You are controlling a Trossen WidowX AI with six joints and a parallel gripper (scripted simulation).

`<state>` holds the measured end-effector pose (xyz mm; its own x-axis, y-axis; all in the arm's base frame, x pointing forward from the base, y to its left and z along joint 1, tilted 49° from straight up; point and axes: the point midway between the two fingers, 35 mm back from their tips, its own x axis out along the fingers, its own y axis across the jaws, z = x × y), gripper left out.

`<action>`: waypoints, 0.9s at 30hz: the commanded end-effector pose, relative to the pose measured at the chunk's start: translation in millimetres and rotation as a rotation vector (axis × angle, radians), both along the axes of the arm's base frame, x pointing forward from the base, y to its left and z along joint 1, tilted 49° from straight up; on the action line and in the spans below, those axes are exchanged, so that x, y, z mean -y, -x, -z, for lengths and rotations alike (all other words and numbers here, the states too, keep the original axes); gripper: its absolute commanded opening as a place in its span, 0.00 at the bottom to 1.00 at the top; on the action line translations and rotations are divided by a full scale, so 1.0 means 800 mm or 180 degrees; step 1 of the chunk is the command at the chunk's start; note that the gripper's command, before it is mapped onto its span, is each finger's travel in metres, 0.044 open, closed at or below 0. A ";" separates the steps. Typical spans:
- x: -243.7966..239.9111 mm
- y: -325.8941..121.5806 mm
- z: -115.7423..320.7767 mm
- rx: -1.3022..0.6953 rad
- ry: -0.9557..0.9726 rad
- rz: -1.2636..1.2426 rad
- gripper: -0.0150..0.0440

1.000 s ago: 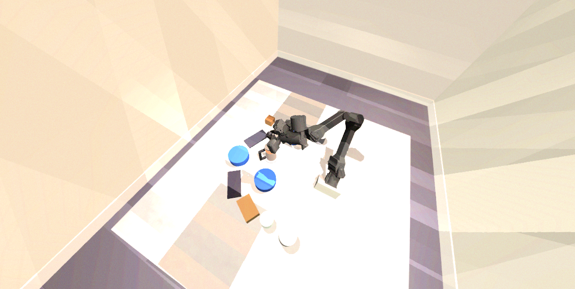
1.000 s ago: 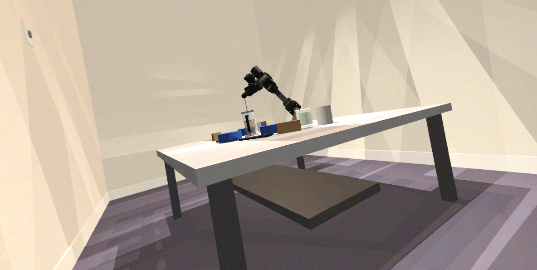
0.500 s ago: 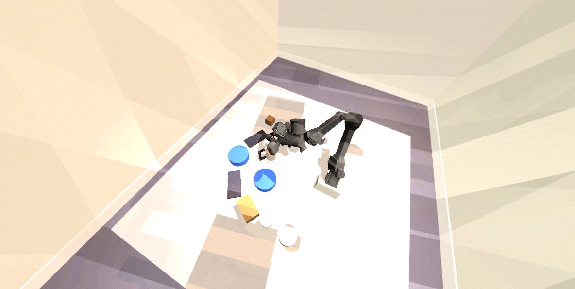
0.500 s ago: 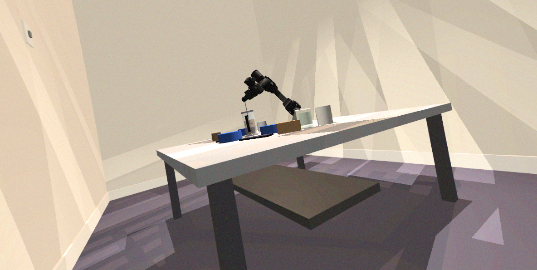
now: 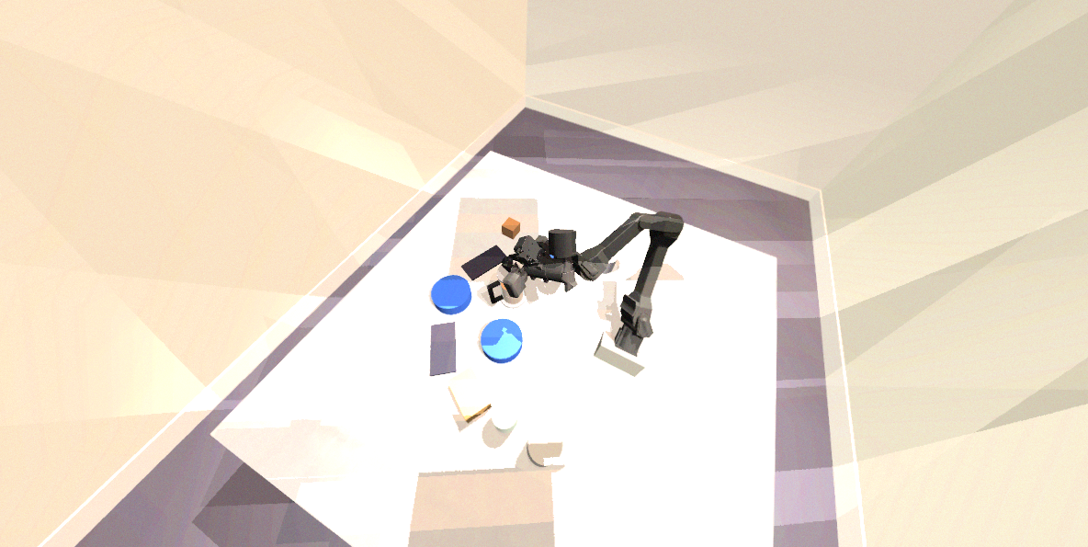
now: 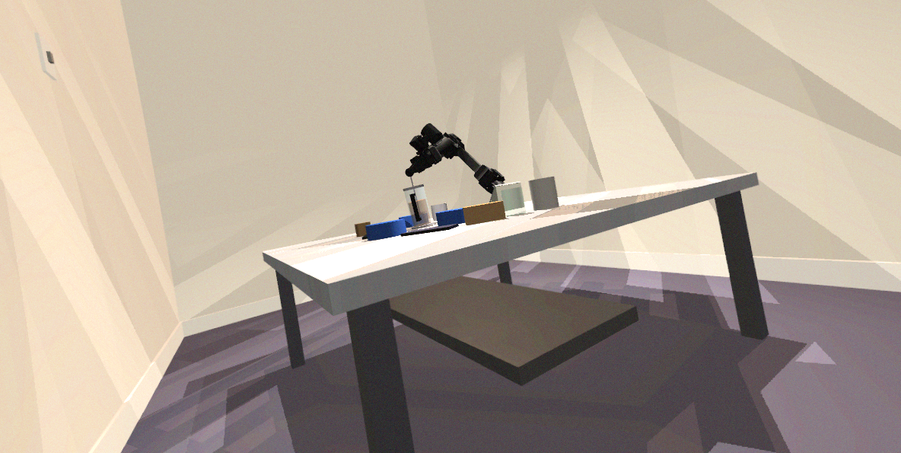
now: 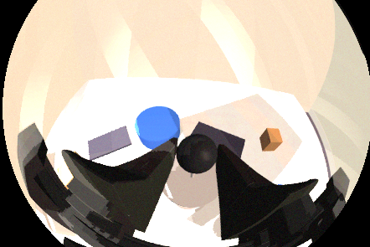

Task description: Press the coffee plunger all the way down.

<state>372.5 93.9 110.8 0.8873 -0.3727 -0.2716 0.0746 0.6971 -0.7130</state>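
The coffee press (image 6: 421,206) is a clear, slightly leaning cylinder with a black handle (image 6: 414,206) (image 5: 494,291) on its side. Its black round plunger knob (image 7: 197,153) (image 6: 410,171) stands above the lid on a thin rod (image 6: 412,181), part of which shows between knob and lid. My gripper (image 7: 197,150) is shut on the knob, one fingertip on each side of it, right above the press. In the top view the arm hides part of the press and the knob is hard to make out.
Blue discs (image 5: 450,293) (image 5: 501,340) (image 7: 157,126) and dark flat slabs (image 5: 483,262) (image 5: 442,348) lie near the press. An orange cube (image 5: 510,227) (image 7: 270,139) is beyond. A sandwich-like block (image 5: 469,402), a pale cup (image 5: 504,419) and a grey cylinder (image 6: 543,193) stand farther along.
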 end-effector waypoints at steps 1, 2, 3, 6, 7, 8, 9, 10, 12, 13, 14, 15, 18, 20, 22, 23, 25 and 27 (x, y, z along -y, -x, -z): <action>0.021 0.002 0.019 -0.0143 0.0127 0.0130 0.47; 0.021 0.001 0.019 -0.0143 0.0127 0.0130 0.47; 0.021 0.001 0.019 -0.0143 0.0127 0.0130 0.47; 0.020 0.000 0.019 -0.0142 0.0127 0.0130 0.47; 0.020 0.000 0.019 -0.0142 0.0127 0.0130 0.47; 0.020 0.000 0.019 -0.0142 0.0127 0.0130 0.47; 0.020 0.000 0.019 -0.0142 0.0127 0.0130 0.47; 0.020 -0.001 0.019 -0.0142 0.0127 0.0130 0.47; 0.019 -0.001 0.019 -0.0142 0.0127 0.0130 0.47; 0.019 -0.001 0.020 -0.0142 0.0126 0.0131 0.47; 0.019 -0.001 0.020 -0.0141 0.0126 0.0131 0.47; 0.019 -0.001 0.020 -0.0141 0.0126 0.0131 0.47; 0.018 -0.002 0.020 -0.0141 0.0126 0.0131 0.47; 0.018 -0.002 0.020 -0.0141 0.0126 0.0131 0.47; 0.018 -0.002 0.020 -0.0141 0.0126 0.0131 0.47; 0.018 -0.002 0.020 -0.0141 0.0126 0.0131 0.47; 0.017 -0.002 0.021 -0.0141 0.0126 0.0131 0.47; 0.017 -0.002 0.021 -0.0141 0.0126 0.0131 0.47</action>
